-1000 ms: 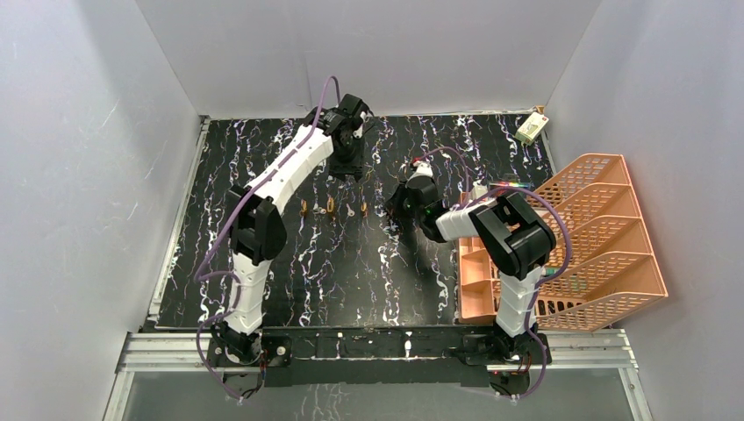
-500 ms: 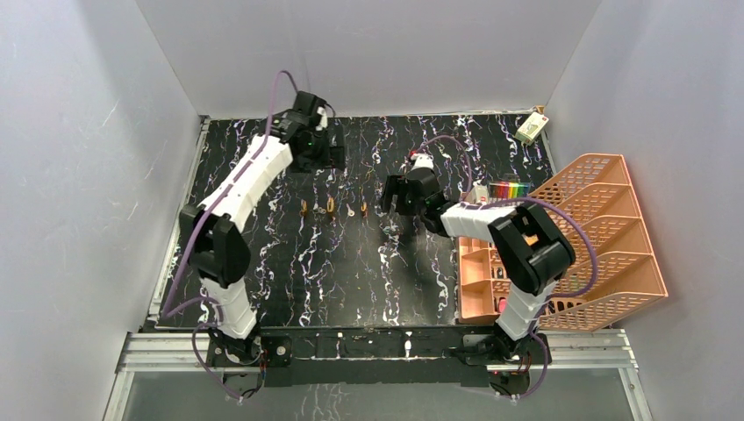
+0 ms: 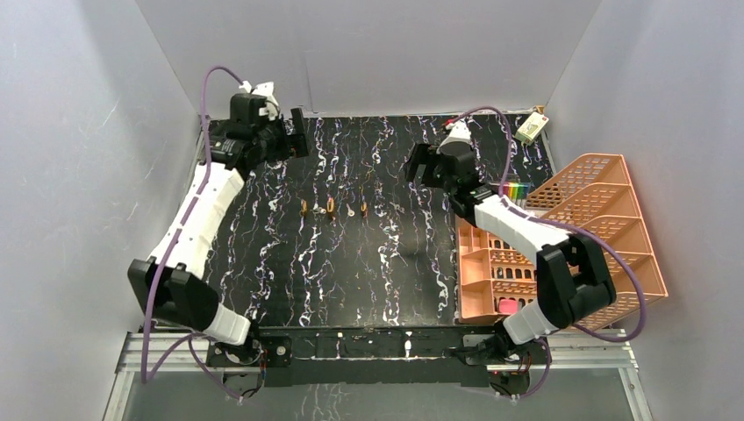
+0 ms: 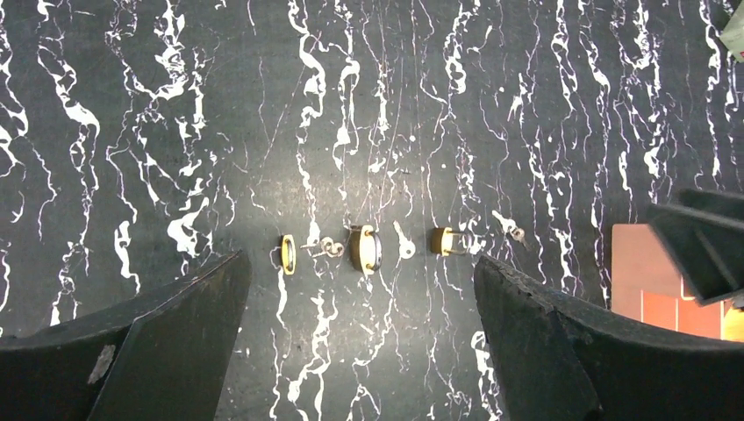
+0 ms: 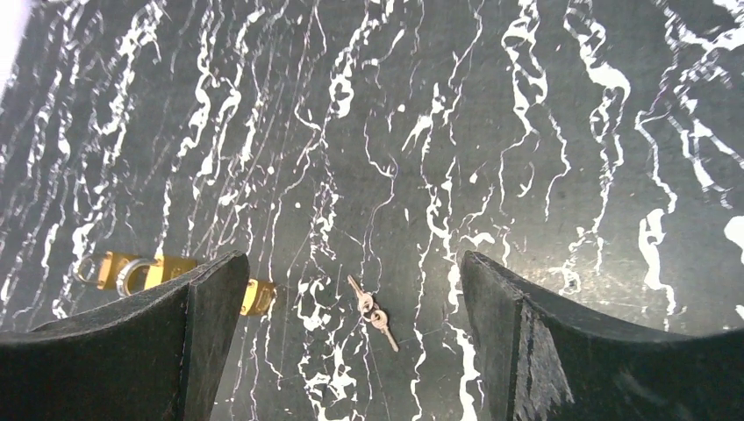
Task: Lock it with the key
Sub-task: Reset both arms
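The black marbled table (image 3: 368,289) carries everything, and an orange rack (image 3: 597,228) stands off to the right gripper's outer side, with no part in this job. Both arms are raised high at the far side of the table. The left gripper (image 3: 296,136) is spread wide and holds nothing. The right gripper (image 3: 421,167) is just as wide and just as empty. In each wrist view the bare table shows between the fingers. The padlocks (image 4: 365,248) lie in a short row well below both grippers, out in the middle of the table between the two arms. From the left wrist they sit centred between its fingers. From the right wrist they fall toward its left finger, partly hidden behind it. A single key (image 4: 404,241) lies flat just beside the middle padlock, and a key pair (image 5: 373,311) rests on the table almost straight under the right gripper, a little apart from the nearest padlock. Whether any shackle is open or closed is too small to tell. As a judgement, the task has already been worked on, though no key is picked up and no padlock is held. The keys are laid down and both grippers are drawing back from the padlocks.
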Motion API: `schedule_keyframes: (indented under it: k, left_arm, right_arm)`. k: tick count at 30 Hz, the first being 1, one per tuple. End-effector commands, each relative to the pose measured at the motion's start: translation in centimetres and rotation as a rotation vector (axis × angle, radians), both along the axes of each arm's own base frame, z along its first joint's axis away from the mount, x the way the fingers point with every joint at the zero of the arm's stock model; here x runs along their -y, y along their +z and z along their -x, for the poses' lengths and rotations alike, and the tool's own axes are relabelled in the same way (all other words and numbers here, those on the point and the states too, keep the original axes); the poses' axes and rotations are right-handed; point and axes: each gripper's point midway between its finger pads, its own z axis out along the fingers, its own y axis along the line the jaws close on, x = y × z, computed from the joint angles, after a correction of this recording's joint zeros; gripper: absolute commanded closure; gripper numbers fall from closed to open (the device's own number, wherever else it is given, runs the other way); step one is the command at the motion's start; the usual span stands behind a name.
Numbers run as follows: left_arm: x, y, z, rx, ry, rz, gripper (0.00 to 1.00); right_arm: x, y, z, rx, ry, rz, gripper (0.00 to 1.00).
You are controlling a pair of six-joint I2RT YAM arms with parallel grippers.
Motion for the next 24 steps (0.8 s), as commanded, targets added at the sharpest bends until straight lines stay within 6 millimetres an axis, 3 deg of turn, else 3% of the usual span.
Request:
schedule_keyframes:
  k: [1, 3, 7, 12, 18, 24]
  left_arm:
    - [-1.8, 2.9, 1.3, 0.132, -0.010, 0.027, 0.02]
    - [-2.9, 3.1, 1.5, 0.160, 0.001, 0.037, 0.02]
    - [-4.7, 2.1, 1.7, 0.158, 0.021, 0.065, 0.02]
    - [-5.4, 0.4, 1.7, 0.122, 0.021, 0.089, 0.02]
    - [-5.8, 0.6, 1.8, 0.130, 0.021, 0.094, 0.02]
    - [-6.1, 1.0, 2.1, 0.147, 0.027, 0.079, 0.02]
  right_arm:
    - [0.8, 3.6, 0.4, 0.074, 0.017, -0.014, 0.02]
    - [0.8, 1.6, 0.4, 0.006, 0.031, 0.031, 0.04]
    - [-0.1, -3.4, 1.1, -0.184, 0.080, 0.088, 0.28]
    - [-2.6, -6.7, 2.0, -0.250, 0.132, 0.098, 0.46]
    - [-3.7, -10.3, 1.4, -0.351, 0.141, 0.117, 0.59]
    - [-4.8, -12.2, 1.1, -0.394, 0.164, 0.101, 0.60]
